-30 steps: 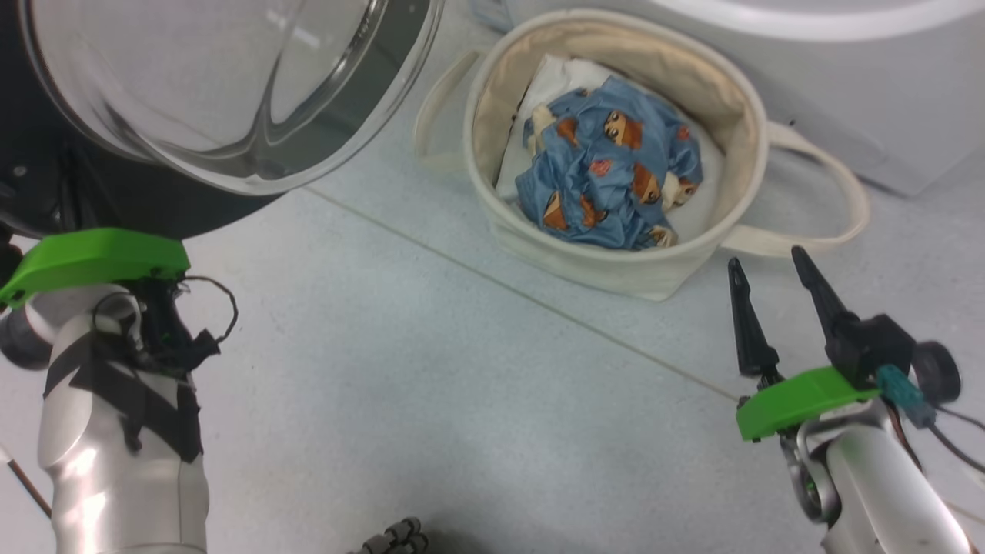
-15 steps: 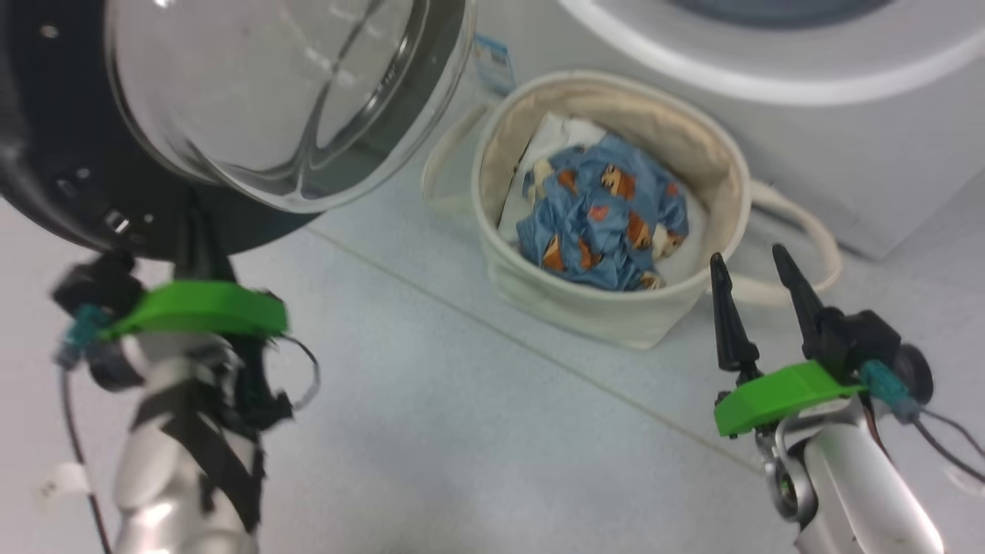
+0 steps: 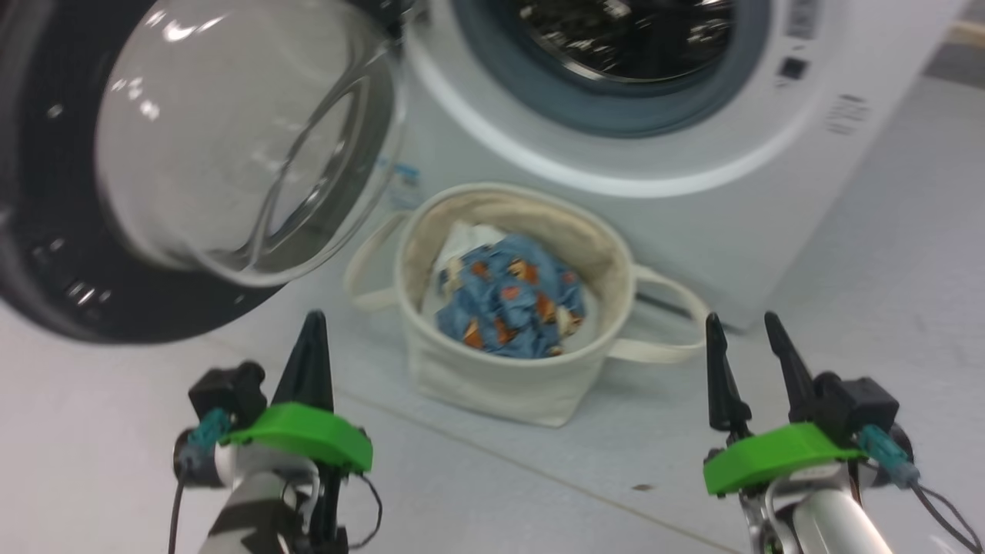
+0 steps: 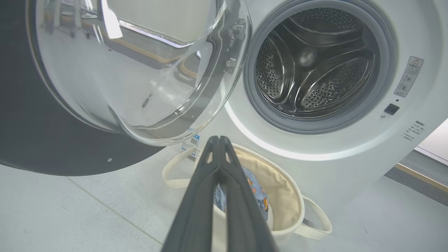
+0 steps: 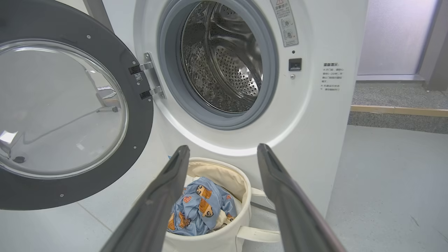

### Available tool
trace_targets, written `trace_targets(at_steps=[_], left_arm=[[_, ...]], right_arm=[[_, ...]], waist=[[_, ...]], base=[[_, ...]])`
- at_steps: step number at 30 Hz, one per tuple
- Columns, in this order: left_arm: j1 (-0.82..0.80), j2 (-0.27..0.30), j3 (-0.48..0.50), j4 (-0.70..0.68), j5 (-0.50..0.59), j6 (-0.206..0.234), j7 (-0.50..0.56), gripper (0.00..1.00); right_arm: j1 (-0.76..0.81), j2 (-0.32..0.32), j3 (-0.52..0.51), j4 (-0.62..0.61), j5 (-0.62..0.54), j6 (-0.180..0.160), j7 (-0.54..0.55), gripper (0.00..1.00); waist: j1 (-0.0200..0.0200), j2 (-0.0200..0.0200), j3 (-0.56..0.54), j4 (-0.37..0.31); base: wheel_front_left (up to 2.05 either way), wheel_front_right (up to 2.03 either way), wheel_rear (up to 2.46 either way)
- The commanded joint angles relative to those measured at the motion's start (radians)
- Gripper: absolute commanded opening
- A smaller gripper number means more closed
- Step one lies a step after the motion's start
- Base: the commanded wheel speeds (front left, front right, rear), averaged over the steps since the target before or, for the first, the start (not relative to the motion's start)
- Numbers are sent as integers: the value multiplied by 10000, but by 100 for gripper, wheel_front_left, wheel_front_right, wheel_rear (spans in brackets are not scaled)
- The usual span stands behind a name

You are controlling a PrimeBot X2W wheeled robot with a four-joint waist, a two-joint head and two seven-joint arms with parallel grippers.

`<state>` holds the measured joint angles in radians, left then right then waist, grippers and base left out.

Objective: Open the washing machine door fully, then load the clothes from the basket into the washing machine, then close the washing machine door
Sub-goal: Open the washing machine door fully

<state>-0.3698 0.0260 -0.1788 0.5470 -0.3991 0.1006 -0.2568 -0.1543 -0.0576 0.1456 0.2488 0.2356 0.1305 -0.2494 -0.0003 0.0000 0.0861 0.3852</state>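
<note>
Flanking the basket: left pincer, right pincer

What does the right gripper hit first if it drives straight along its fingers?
Most likely the washing machine, on its white front just below the drum mouth. The open right gripper aims over the basket, near its far rim. Depth is unclear, so it might clip that rim first.

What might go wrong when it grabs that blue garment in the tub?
The right gripper could snag the strap handle looping toward it and tip the basket. It might pinch the white liner with the clothes. The washing machine door hangs near the left gripper; a swing may hit it.
</note>
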Motion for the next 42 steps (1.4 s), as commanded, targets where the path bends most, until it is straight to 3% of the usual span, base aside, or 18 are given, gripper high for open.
trace_targets(at_steps=[1,10,17,25,26,27,28,42], left_arm=[[-15,242,292,-405,123,-48,-49,0],[1197,242,339,-1029,322,-722,-49,0],[1602,242,234,-1308,222,-746,-49,0],[1797,242,331,-1360,187,-705,-49,0],[1826,242,344,-1364,212,-702,-49,4],[1850,242,381,-1417,237,-680,-49,71],[1888,242,400,-1444,246,-656,-49,100],[2092,242,423,-1545,305,-635,-49,100]], right_arm=[[91,69,223,-368,140,2,-124,100],[421,72,130,-612,341,2,-124,100],[427,73,-180,-736,1125,2,-124,100],[435,73,-203,-697,1139,2,-124,100],[440,73,-187,-641,1106,2,-124,100],[437,73,-191,-597,1025,2,-124,100],[432,73,-217,-559,971,2,-124,100],[368,74,-341,-452,800,2,-124,100]], waist=[[3,0,-719,-887],[3,0,-966,-2236],[3,0,-919,-2846],[3,0,-894,-3184],[3,0,-881,-3212],[3,0,-865,-3242],[3,0,-849,-3269],[3,0,-685,-3422]], base=[[0,0,0],[0,0,0],[0,0,0],[0,0,0],[0,0,0],[0,0,0],[0,0,0],[0,0,0]])
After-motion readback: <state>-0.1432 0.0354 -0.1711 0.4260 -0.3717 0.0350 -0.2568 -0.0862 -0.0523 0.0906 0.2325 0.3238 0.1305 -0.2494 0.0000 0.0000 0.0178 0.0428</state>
